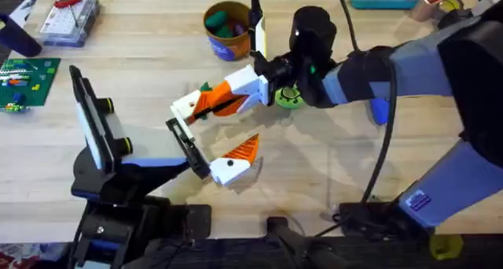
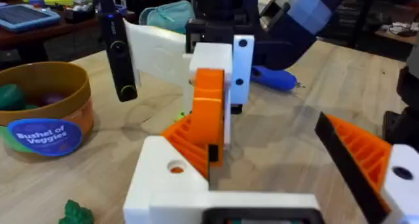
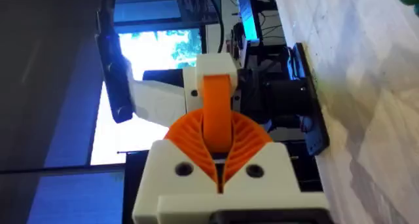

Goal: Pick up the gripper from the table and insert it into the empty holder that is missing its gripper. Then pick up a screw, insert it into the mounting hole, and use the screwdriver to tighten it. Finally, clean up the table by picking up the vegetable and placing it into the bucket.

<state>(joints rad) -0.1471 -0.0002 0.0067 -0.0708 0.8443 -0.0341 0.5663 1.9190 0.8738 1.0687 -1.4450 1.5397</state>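
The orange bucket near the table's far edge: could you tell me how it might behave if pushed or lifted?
The bucket stands upright, wider than tall, so a push would probably slide it rather than tipping it. Its thin wall may flex under a squeeze. The toy vegetables inside likely add little weight.
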